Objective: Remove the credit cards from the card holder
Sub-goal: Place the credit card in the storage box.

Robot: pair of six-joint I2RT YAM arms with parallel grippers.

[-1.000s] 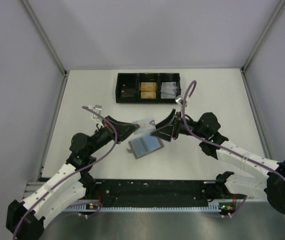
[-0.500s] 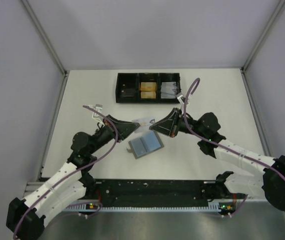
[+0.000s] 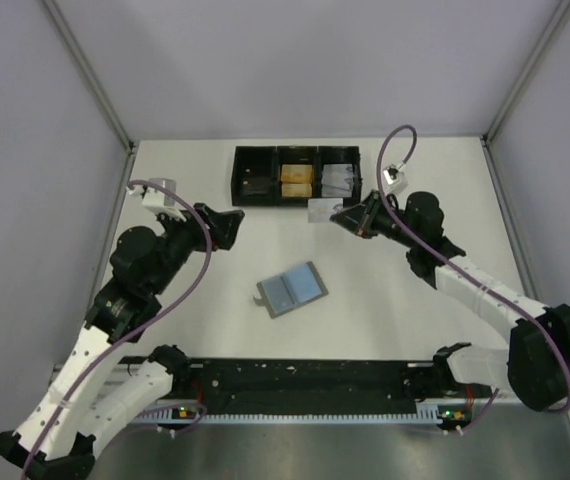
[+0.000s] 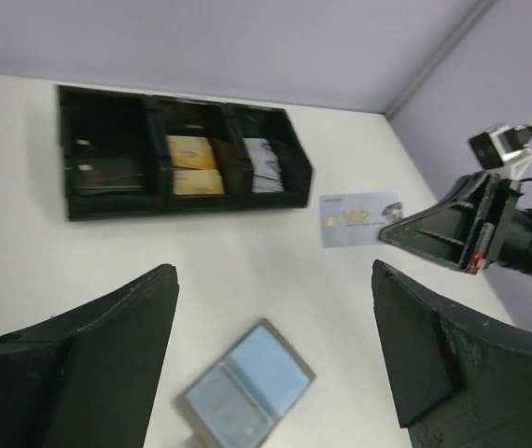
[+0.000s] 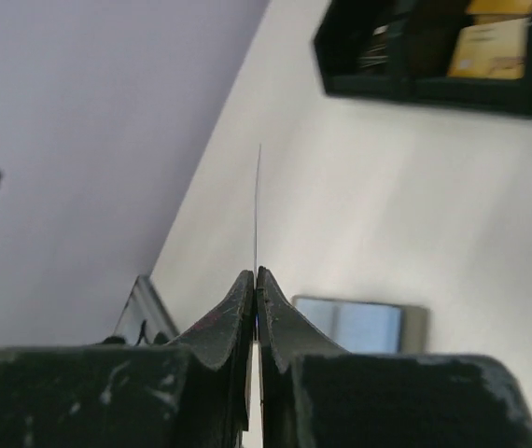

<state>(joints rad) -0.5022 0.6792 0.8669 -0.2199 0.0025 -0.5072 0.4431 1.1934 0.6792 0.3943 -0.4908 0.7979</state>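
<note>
Silvery gold-lettered credit card (image 4: pixel 359 219), clamped in right claw (image 5: pixel 255 285); left claw (image 4: pixel 273 269) spread; card holder (image 4: pixel 247 387) open

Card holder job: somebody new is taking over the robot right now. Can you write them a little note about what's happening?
Left gripper: open and empty, hanging on the left, away from everything.
Right gripper: shut on one silvery credit card, held in the air just in front of the black tray.
Card holder: lying open between the arms, blue inside up, nothing touching it.
Done: that card is out of the holder.
Left: set the card down, probably in the tray's right compartment with the pale card-like things. Then check the holder; I cannot tell whether more cards sit inside.
</note>
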